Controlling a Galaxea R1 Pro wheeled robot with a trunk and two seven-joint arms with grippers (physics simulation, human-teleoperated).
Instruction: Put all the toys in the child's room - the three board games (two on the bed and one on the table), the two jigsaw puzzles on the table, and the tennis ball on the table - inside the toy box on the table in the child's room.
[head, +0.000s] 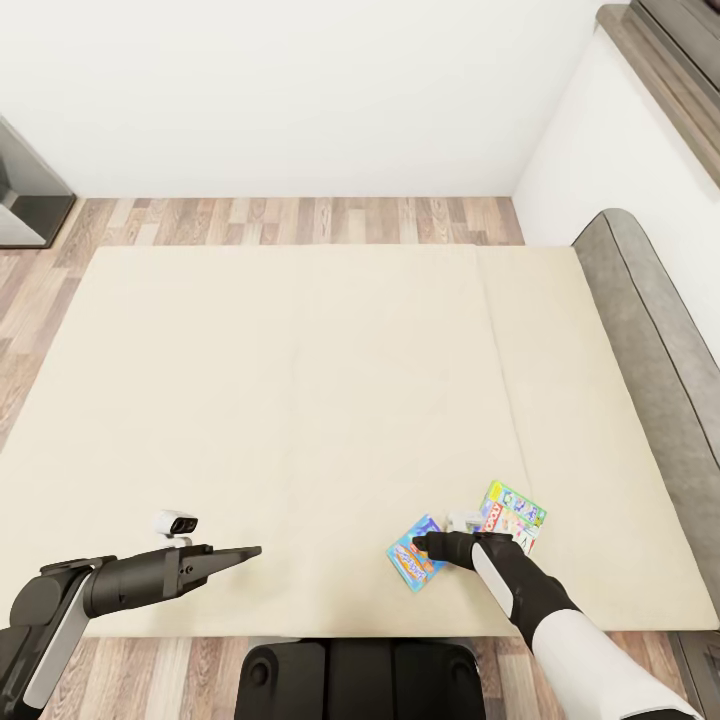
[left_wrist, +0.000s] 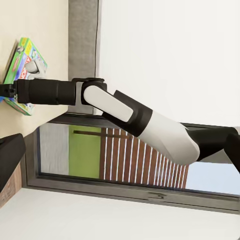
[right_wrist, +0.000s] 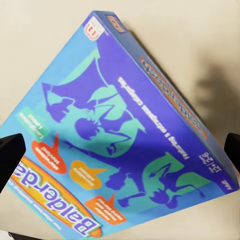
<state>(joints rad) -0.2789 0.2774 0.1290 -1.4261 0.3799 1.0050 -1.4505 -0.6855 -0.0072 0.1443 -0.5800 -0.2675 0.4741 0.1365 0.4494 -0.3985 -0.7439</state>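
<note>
- The blue board game (head: 416, 566) lies flat on the bed (head: 300, 400) near its front edge, just beside the second board game (head: 512, 514).
- The right pincer (head: 424, 546) hovers over it, spread wide, holding nothing.
- Thin, flat box on soft mattress: fingers may skid off or shove it instead.
- The left pincer (head: 245, 552) is parked well apart; can't tell if it's clenched.

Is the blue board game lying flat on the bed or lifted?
Flat. The blue board game rests on the bed, with the open right pincer straddling it.
</note>
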